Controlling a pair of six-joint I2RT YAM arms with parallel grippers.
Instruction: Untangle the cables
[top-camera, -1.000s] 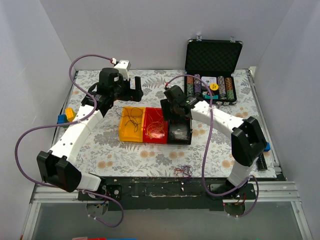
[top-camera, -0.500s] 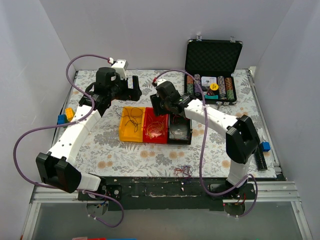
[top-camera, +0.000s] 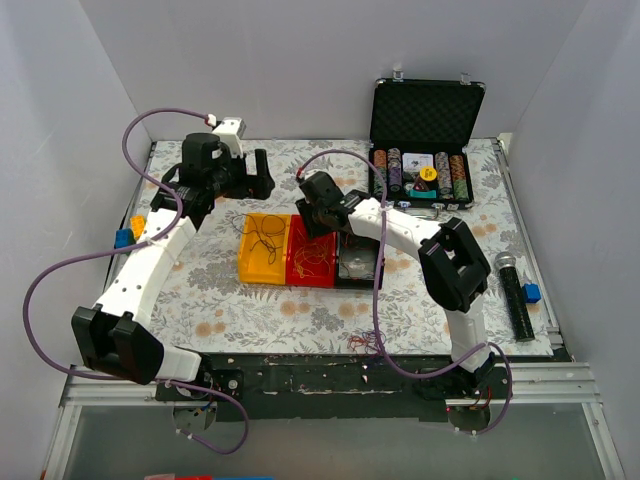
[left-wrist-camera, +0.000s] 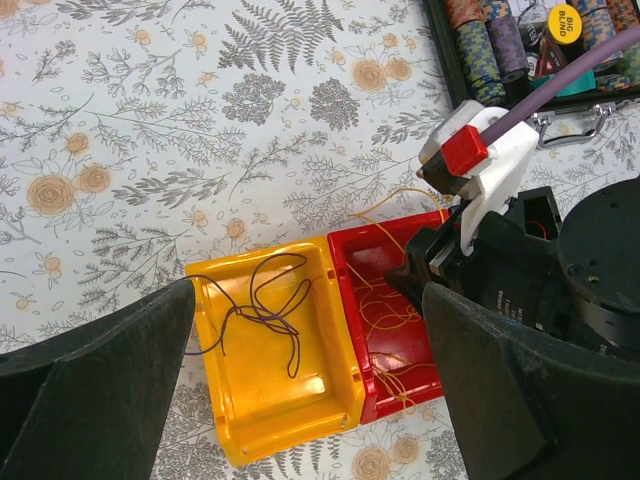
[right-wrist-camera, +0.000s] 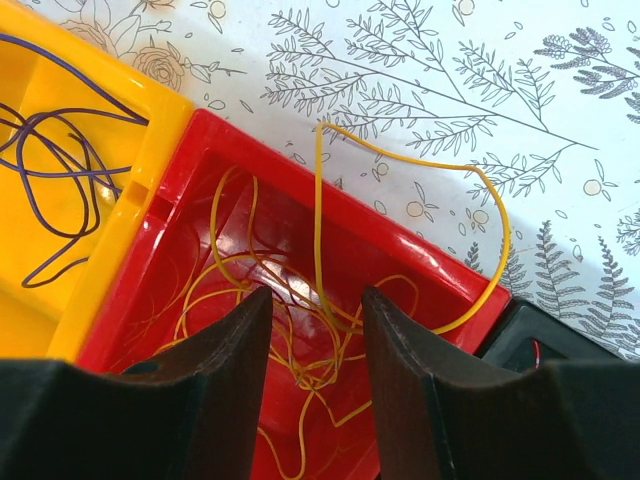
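Note:
Thin yellow wires (right-wrist-camera: 300, 340) lie coiled in a red bin (right-wrist-camera: 190, 250); one strand loops over its far rim onto the table. Dark purple wires (left-wrist-camera: 262, 312) lie in the yellow bin (left-wrist-camera: 250, 420) beside it. A small mixed tangle (top-camera: 368, 342) sits at the table's front edge. My right gripper (right-wrist-camera: 315, 300) is open just above the red bin (top-camera: 312, 258), with a yellow strand running between its fingers (right-wrist-camera: 220, 380). My left gripper (left-wrist-camera: 300, 400) is wide open and empty, high over the yellow bin (top-camera: 263, 252), as the top view (top-camera: 258, 180) shows.
A black bin (top-camera: 358, 266) adjoins the red one on the right. An open case of poker chips (top-camera: 425, 175) stands at the back right. A microphone (top-camera: 515, 292) lies at the right edge, and coloured blocks (top-camera: 128, 234) lie at the left edge.
My right arm has swung left from over the black bin to over the red bin. My left gripper has drifted back and to the left.

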